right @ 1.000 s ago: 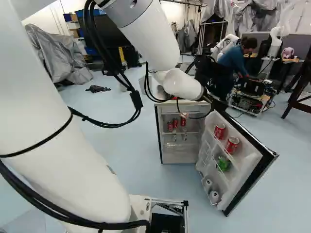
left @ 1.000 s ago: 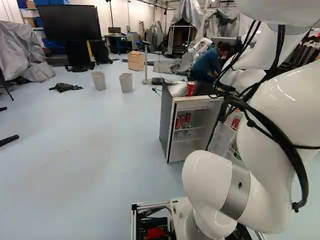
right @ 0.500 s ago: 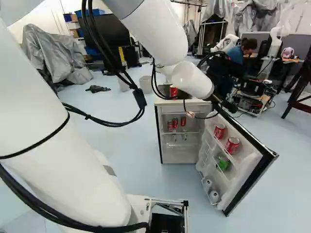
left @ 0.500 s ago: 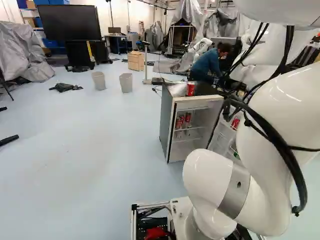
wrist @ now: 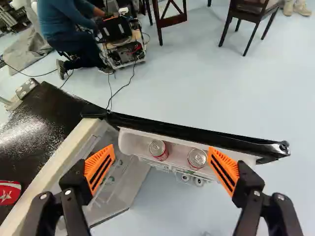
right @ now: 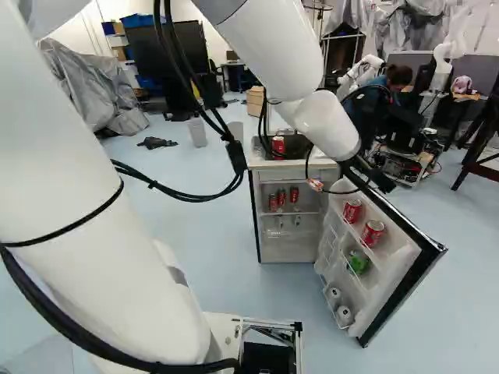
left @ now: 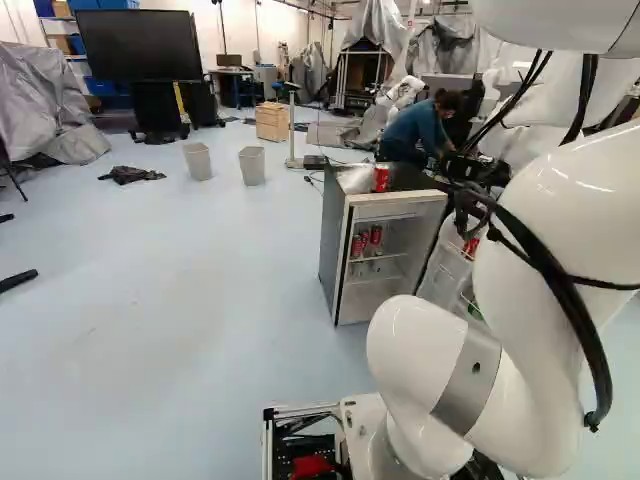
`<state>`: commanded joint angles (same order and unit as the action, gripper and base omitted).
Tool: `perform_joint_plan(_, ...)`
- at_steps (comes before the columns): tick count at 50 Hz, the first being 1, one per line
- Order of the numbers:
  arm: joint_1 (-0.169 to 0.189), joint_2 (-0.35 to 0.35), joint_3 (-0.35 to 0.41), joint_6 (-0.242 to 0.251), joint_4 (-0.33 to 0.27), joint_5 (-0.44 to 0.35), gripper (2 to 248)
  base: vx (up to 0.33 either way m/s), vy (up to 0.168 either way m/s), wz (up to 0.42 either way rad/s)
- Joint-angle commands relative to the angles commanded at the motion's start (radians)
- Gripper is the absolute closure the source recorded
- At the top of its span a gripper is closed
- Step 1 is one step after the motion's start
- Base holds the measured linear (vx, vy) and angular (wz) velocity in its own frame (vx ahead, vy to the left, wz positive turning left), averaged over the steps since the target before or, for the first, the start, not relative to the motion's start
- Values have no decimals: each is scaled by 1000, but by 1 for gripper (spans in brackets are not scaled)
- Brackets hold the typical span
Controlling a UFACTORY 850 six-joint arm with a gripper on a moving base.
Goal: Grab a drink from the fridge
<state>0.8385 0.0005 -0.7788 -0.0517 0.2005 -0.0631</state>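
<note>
Pale floor (right: 226,276), red cans (right: 373,233) upright

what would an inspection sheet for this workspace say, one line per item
Surface: glossy black fridge top, with a red can on it.
Job's things: fridge with its door open; three red cans on an inner shelf, two door cans in the upper rack.
Clutter: dark crumpled heap on the floor, away from the fridge.
Gripper: the gripper is open, nothing held.
Cables: black cables loop off the arm; a thin cable crosses the floor beyond the door.
Surroundings: two bins, wooden box, dark chairs.
</note>
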Motion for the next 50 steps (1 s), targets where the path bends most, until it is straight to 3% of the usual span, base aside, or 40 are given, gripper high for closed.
perform_joint_plan(15, 41, -48, -50, 0, 15, 65, 3, 0, 0, 0)
perform_joint_plan(50, 106, -189, -202, 0, 17, 125, 3, 0, 0, 0)
